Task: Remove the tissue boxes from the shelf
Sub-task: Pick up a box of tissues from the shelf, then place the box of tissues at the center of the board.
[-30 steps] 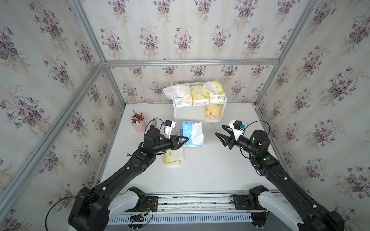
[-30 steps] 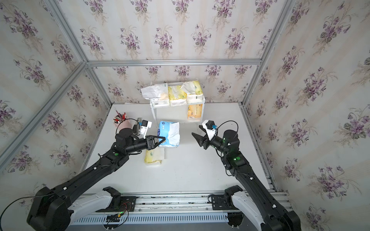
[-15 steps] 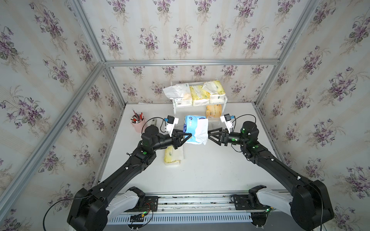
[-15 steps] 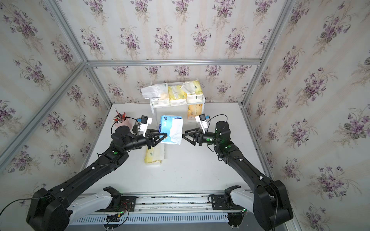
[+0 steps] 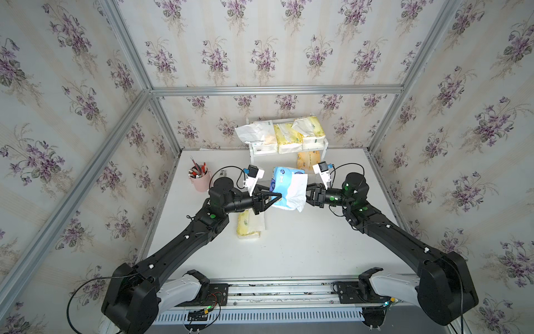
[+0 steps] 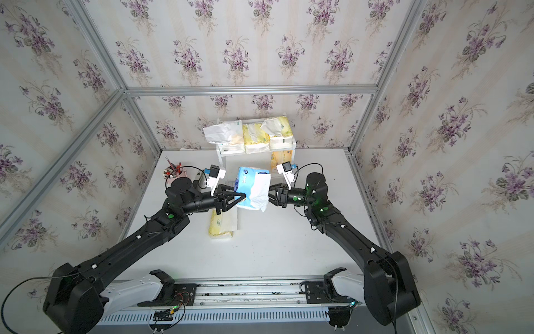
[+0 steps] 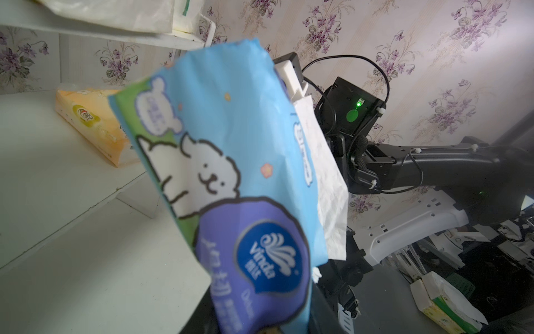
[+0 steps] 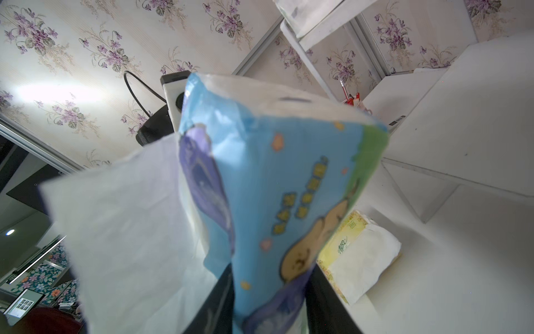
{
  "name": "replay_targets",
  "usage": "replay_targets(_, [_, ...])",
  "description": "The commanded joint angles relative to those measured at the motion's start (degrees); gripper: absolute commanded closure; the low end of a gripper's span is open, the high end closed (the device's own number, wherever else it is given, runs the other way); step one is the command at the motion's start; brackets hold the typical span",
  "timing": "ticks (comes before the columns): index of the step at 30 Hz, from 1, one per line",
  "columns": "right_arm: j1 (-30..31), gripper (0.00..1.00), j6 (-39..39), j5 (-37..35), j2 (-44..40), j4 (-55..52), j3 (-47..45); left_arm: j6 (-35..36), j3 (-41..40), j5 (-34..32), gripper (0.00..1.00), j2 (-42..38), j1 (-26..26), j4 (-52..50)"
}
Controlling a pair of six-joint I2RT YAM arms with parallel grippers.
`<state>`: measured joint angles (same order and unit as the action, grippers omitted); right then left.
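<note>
Shelf (image 5: pixel 284 155) stands at the back of the table (image 5: pixel 289 248), against the rear wall. On its top board there are three in a row, side by side: left pack (image 5: pixel 255 134), middle pack (image 5: pixel 287 138), right pack (image 5: pixel 310 130). Underneath, on the lower board, the lower pack (image 5: pixel 308 160) sits at the right end. Pen cup (image 5: pixel 200 180) is on the table, left of the shelf and nearer the front. In front of the shelf, up off the table, the held pack (image 5: pixel 284 188) hangs between the left gripper (image 5: pixel 273 200) on its left and the right gripper (image 5: pixel 308 194) on its right. Under the left gripper, the table pack (image 5: pixel 250 227) lies flat.
</note>
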<state>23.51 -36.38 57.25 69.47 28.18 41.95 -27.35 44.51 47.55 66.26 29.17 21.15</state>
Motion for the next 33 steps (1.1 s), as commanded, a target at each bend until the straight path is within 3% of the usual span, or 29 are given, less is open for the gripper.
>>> replay_targets(1, [0.18,0.77,1.87,-0.63,-1.03,-3.15,0.59,2.52,1.01,1.95,0.56,0.51,0.32,0.09])
replay_targets(5, [0.17,0.87,5.59,-3.68,-2.97,-9.36,0.49,4.61,1.51,-0.72,0.31,-0.26,0.29,-3.33])
replay_targets(9, [0.22,0.88,9.96,-6.71,-4.17,-16.04,0.08,8.77,0.99,-9.31,0.19,-3.99,0.28,-10.01])
replay_targets(14, [0.38,0.87,11.79,-8.78,-2.85,-20.56,-2.43,11.37,-2.08,-24.27,0.12,-12.20,0.25,-15.78])
replay_targets(20, [2.60,0.86,11.71,-10.12,3.24,-20.90,-5.44,9.64,-6.10,-44.36,0.02,-21.66,0.28,-19.47])
replay_targets(24, [3.15,0.85,10.53,-10.52,8.39,-18.43,-6.35,8.90,-7.41,-54.01,0.01,-25.20,0.20,-23.37])
replay_targets(33, [3.68,0.84,8.43,-9.88,19.16,-13.44,-5.69,7.70,-8.36,-58.71,0.01,-27.86,0.19,-27.19])
